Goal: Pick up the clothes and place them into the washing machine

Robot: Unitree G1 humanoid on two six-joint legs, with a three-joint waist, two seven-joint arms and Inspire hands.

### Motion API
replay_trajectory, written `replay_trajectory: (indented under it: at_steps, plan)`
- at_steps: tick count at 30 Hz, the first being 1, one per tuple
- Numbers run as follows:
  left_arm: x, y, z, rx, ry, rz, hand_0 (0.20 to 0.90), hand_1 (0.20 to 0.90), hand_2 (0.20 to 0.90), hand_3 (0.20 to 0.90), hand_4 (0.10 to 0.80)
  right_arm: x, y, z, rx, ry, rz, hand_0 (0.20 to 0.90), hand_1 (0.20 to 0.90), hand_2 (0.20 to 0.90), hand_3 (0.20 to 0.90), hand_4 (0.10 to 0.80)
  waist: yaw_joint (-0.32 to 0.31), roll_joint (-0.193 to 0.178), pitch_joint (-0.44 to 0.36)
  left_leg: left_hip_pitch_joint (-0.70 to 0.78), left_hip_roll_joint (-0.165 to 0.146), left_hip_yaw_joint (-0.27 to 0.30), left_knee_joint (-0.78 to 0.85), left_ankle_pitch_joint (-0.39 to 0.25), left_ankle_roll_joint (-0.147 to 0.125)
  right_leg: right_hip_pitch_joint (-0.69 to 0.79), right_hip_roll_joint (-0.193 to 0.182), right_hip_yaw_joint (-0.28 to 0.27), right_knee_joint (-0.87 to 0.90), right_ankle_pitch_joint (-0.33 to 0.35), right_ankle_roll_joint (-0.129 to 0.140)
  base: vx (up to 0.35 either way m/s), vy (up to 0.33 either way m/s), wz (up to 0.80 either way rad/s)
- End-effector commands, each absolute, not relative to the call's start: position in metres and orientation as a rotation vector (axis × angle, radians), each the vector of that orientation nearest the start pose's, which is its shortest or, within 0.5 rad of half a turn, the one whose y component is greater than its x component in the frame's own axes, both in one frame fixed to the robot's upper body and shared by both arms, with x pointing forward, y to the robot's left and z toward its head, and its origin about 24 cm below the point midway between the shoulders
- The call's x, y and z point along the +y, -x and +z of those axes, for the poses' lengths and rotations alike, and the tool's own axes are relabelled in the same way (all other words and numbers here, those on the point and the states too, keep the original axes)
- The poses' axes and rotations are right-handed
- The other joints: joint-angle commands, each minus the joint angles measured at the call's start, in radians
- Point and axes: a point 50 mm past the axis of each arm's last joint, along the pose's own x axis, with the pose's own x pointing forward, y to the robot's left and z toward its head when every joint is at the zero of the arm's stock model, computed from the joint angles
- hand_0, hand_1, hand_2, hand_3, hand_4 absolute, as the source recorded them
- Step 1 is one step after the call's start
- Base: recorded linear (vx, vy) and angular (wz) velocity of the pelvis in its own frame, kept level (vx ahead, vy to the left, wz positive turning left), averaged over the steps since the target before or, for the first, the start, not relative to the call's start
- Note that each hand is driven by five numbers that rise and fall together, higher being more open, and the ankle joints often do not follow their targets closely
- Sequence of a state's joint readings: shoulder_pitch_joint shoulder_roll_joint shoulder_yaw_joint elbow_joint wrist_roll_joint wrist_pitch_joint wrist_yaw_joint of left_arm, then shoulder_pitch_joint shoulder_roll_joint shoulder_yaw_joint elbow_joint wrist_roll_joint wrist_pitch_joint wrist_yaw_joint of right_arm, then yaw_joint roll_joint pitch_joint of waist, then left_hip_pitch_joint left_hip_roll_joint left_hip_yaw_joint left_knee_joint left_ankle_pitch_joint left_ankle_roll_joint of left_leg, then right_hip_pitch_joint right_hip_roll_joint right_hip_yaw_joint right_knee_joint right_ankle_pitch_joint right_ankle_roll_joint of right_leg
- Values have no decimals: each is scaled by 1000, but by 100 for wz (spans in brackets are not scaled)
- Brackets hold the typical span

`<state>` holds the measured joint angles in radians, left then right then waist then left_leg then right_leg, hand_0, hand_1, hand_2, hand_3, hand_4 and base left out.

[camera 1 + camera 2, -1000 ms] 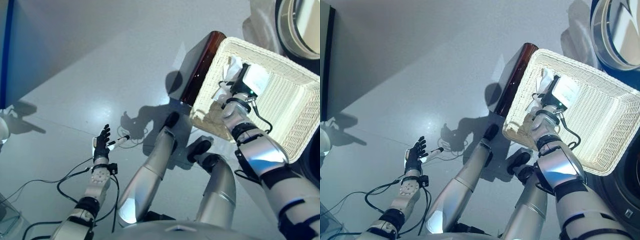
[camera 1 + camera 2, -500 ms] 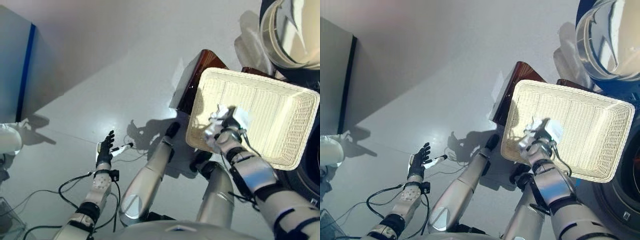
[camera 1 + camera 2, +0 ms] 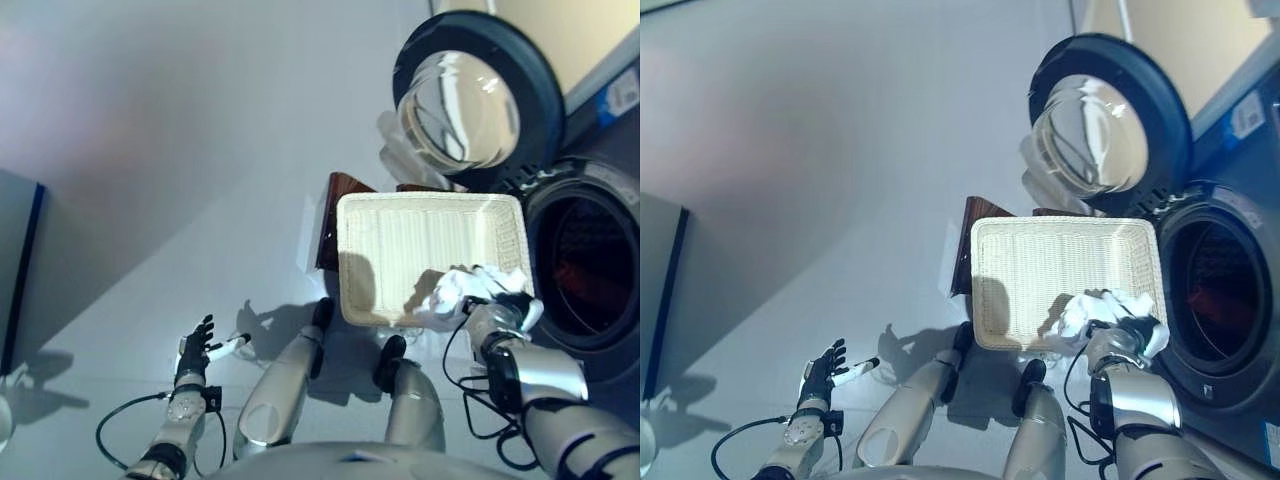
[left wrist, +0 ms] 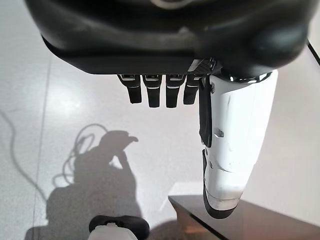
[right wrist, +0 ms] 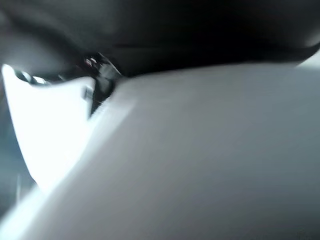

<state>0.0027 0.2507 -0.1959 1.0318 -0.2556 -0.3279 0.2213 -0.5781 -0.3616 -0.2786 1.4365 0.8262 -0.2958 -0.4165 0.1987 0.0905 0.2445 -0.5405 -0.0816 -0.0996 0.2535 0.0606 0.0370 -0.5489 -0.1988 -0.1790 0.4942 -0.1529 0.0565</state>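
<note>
A bunched white cloth (image 3: 452,293) sits over the near right corner of the white wicker basket (image 3: 400,245), with my right hand (image 3: 503,312) shut on it. In the right wrist view the white cloth (image 5: 200,165) fills almost everything below the hand's dark bulk. The washing machine's dark drum opening (image 3: 585,265) is just right of the basket, and its round glass door (image 3: 470,110) stands swung open behind. My left hand (image 3: 192,350) hangs open over the floor at the lower left, its white-covered thumb (image 4: 230,150) out and nothing in it.
A dark brown stool (image 3: 335,210) shows under the basket's left side. A dark-edged panel (image 3: 15,270) stands at the far left. Grey floor spreads across the left and the middle.
The camera has swung to the right, bringing the washing machine into view. My right hand has carried the white cloth from the basket's left part to its right corner, by the drum. The left hand stays idle.
</note>
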Motion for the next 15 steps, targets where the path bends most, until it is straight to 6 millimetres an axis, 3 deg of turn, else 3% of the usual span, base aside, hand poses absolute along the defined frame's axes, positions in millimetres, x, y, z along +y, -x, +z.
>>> replay_trajectory:
  at_steps: [1,4,10,15]
  plan:
    - [237,-138,-129,711,-91,377,900,900,900,900,800,-328,-251,-37,174,-805,-1205,200,200,200,200,300,-13,71,7,-37,-19,29,15,-11,-42,61,28,11,-149,94,-6,-21,78,-33]
    - [227,-127,-136,739,-33,373,900,900,900,900,800,-312,-264,-29,47,-928,-1155,200,200,200,200,300,-30,105,8,-36,-19,49,16,-11,-41,58,33,37,-155,98,-4,-34,75,-37]
    - [211,-120,-141,750,9,338,900,900,900,900,800,-304,-303,31,-260,-1062,-1081,200,200,200,200,300,-50,187,4,-30,-26,81,5,-11,-37,32,34,88,-149,100,-3,-8,78,-27]
    - [189,-124,-140,727,38,265,900,900,900,900,800,-315,-314,78,-462,-1133,-1140,200,200,200,200,300,-55,258,-5,-29,-33,99,-3,-14,-33,9,30,121,-137,96,2,-4,66,-24]
